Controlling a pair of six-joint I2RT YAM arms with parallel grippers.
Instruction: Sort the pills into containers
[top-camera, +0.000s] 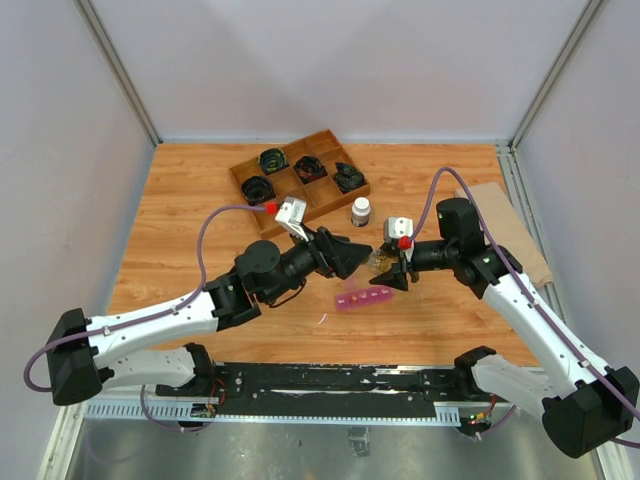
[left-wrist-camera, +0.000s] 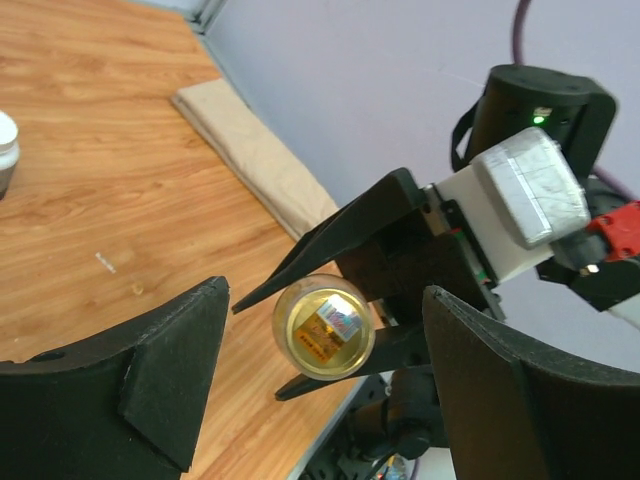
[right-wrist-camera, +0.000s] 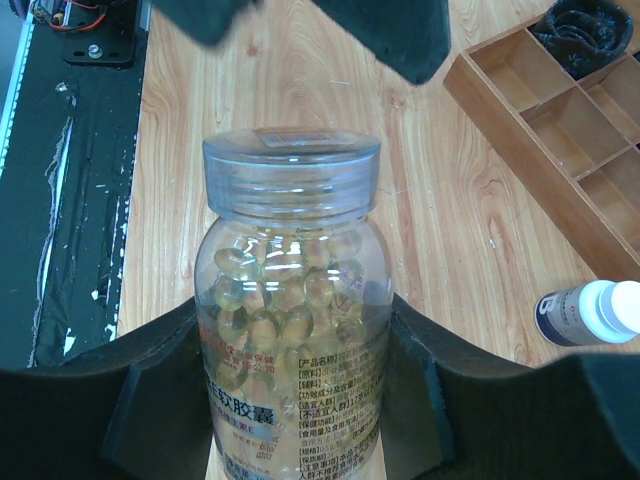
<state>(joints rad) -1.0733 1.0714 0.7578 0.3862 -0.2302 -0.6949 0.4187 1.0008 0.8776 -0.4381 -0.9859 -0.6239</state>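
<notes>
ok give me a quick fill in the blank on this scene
1. The right gripper is shut on the clear jar, whose cap is ____.
2. The left gripper stands ____ in front of that cap.
3. The strip of containers is ____ in colour.
4. The wooden tray holds coiled items that are ____.
Missing words: on; open; pink; black.

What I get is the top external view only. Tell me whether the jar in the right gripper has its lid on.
Observer: Yes. The right wrist view shows the clear lid sitting on the jar, which the right gripper holds by its sides.
Operator: Now report where the left gripper stands against it.
Observer: In the left wrist view, the left gripper is open, with one finger on each side of the lid end and neither touching it.
</notes>
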